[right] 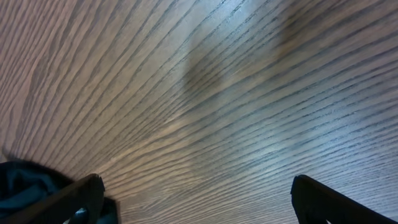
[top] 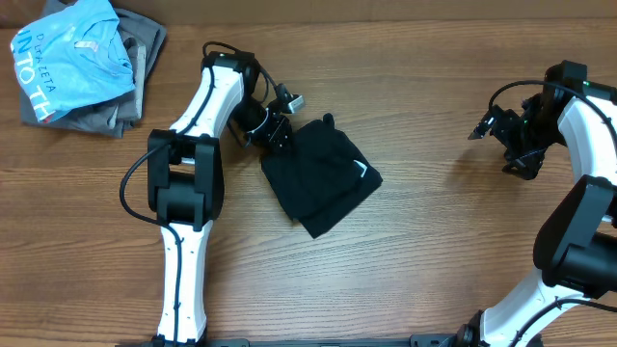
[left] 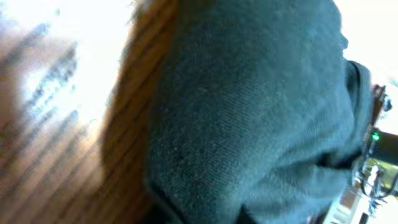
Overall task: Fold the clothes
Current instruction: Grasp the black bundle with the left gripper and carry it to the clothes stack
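One black garment (top: pixel 323 178) lies folded on the table (top: pixel 434 251), its corner at the left gripper (top: pixel 277 133); dark cloth fills that wrist view | left grip: cannot tell | right gripper (right: pixel 199 202) well apart from it, fingers spread wide over bare wood | blue shirt (top: pixel 72 53) on grey pile (top: pixel 140 67) beyond the left arm

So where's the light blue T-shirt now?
In the overhead view, the light blue T-shirt lies at the wooden table's far left corner, atop grey folded clothes.
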